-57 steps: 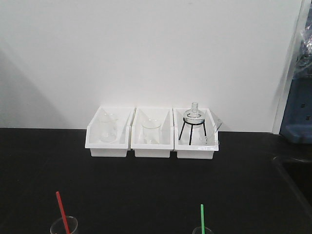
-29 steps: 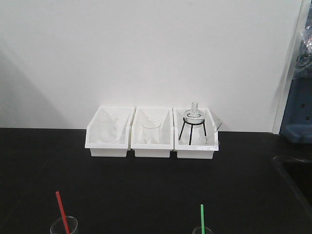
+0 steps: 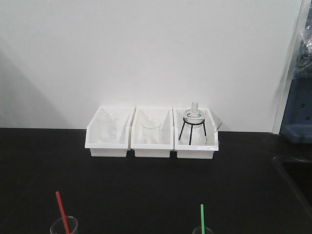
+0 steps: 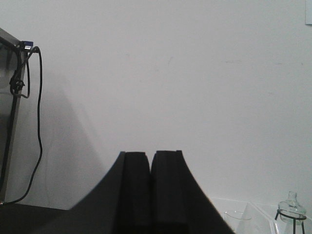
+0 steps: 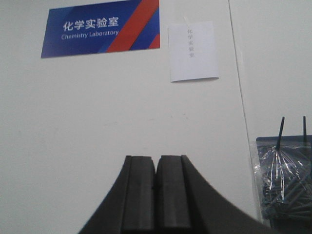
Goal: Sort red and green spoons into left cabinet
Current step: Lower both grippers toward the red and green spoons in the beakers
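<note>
Bench surface: matte black tabletop [image 3: 146, 190] against a plain white wall [image 3: 146, 53]. Three white plastic bins [image 3: 152, 146] sat side by side at the back edge, touching the wall. The left and middle bins held clear glass beakers; the right one held a round glass flask [image 3: 195, 116] on a black wire tripod.

The thin red plastic spoon [image 3: 62, 212] leaned leftward in a clear glass cup [image 3: 64, 226] at the near left edge. The thin green plastic spoon [image 3: 202, 217] stood nearly upright in a second cup, well apart to the right.

The pale grey metal cabinet [image 4: 6, 112] showed only as an edge at far left, with a black cable [image 4: 39, 122] hanging beside it.

The left gripper [image 4: 150, 161] had its pads pressed together, holding nothing. The right gripper [image 5: 157, 165] was likewise closed and empty, facing a blue "Chemistry Laboratory" wall sign [image 5: 100, 27].
</note>
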Robot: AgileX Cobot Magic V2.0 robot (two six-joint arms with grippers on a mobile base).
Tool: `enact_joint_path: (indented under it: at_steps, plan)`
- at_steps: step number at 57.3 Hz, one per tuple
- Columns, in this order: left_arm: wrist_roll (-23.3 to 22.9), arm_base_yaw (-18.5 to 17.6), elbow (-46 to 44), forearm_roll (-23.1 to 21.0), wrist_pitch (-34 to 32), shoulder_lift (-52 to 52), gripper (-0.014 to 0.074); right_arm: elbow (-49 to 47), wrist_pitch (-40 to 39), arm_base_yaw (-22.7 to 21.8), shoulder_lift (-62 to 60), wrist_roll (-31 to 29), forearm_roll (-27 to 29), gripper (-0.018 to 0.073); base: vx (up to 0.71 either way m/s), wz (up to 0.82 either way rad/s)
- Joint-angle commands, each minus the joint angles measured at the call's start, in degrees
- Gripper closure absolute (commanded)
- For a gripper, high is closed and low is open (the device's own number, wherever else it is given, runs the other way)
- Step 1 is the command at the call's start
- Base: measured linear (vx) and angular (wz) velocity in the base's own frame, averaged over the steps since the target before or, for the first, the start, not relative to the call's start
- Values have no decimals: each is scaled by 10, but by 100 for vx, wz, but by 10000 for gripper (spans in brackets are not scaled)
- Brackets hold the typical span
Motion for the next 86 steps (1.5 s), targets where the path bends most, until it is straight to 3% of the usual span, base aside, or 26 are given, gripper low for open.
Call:
enact_joint_path:
  at_steps: [1,7,18,28,34,50,60,67,81,86]
  plan:
    - [-5,1,-56,-1,8,-10,603,-36,-13,0,-7,27,5,563,0,0]
    - [-4,1,-97,-1,39,7,603,-87,74,0,-7,51,-7,563,0,0]
    - [-3,1,-152,-1,39,71,603,-180,262,0,1,46,-12,563,0,0]
    - [-4,1,-161,-1,67,161,603,-191,474,0,47,27,-13,563,0,0]
    - [-5,1,-160,-1,87,205,603,-191,551,0,78,19,-12,563,0,0]
    - [-5,1,-160,-1,91,286,596,-191,562,0,111,19,-12,556,0,0]
    - [-4,1,-160,-1,102,306,545,-191,564,0,116,19,-10,505,0,0]
    - [-3,1,-160,2,107,315,458,-191,567,0,124,19,-10,420,0,0]
    - [-9,-1,-160,-3,106,347,227,-191,563,0,150,20,-10,158,0,0]
    - [-9,-2,-161,-38,99,370,161,-191,548,0,161,20,-9,95,0,0]
